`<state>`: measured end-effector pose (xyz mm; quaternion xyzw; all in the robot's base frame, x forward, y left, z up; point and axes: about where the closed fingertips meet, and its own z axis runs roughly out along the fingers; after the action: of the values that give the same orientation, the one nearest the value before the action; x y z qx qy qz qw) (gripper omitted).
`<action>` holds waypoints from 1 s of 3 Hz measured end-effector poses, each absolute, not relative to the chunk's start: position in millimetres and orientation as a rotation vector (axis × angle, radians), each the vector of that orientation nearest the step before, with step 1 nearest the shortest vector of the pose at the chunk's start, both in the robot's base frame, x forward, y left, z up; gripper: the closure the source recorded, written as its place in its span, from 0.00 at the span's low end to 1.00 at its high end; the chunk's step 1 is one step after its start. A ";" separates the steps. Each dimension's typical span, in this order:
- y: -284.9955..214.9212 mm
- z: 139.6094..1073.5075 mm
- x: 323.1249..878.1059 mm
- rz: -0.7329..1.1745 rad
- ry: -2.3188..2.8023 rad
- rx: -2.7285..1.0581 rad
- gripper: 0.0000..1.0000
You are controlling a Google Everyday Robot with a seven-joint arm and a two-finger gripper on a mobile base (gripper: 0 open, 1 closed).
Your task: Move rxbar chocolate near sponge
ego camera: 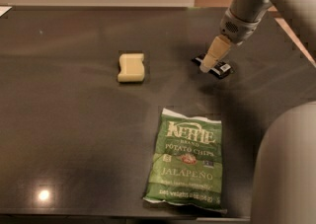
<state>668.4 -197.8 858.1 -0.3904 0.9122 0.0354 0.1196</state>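
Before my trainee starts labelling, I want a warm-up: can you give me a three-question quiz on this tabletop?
1. Fill in: in the camera view, the rxbar chocolate lies to the ___ of the sponge.
2. True or false: the gripper is above the sponge.
3. Which thing on the table lies nearest the bottom edge of the view? A. sponge B. rxbar chocolate C. green Kettle chip bag

Key: 1. right. 2. False: the gripper is at the left end of the rxbar chocolate, well away from the sponge. 3. C.
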 end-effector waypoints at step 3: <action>-193.0 829.3 673.9 0.076 2.741 -1.154 0.41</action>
<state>673.9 -193.0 829.3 -0.3865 0.9182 0.0254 0.0833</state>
